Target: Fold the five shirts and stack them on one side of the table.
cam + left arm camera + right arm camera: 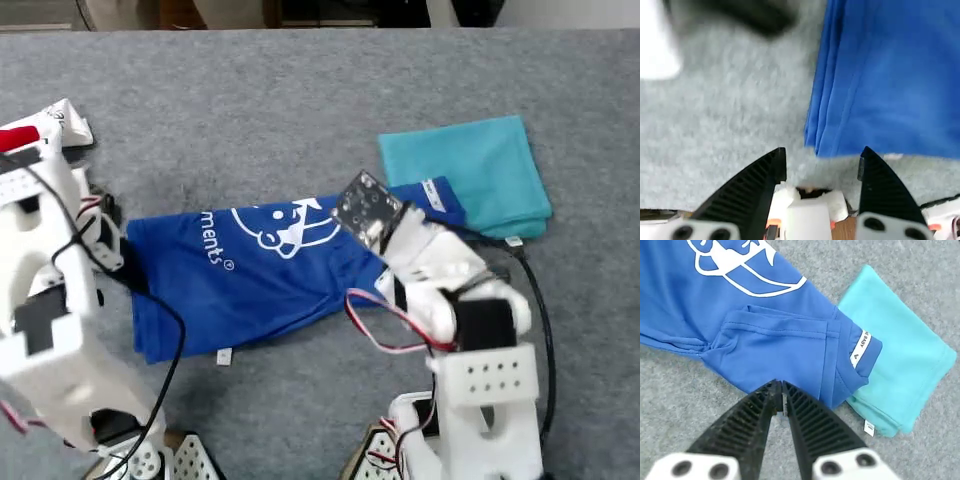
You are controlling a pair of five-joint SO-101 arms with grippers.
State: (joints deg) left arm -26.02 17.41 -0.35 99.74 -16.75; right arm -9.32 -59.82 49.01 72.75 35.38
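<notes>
My left pincer [823,152] stands open just off the left edge of the royal-blue printed cloth shirt [250,280]; my right pincer [780,386] is closed, empty, above its collar end. Limp, light fabric, I judge: best pinched at the layered hem. Farther right, a folded teal shirt [480,170] lies on the grey tabletop [250,100].

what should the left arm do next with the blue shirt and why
Probably ease the left gripper down and shut it on the blue shirt's layered corner. Its jaws stand open with that corner just at the fingertips, apparently ungripped. The right gripper is shut above the collar end, which lies on the folded teal shirt, so neither end seems held yet.
</notes>
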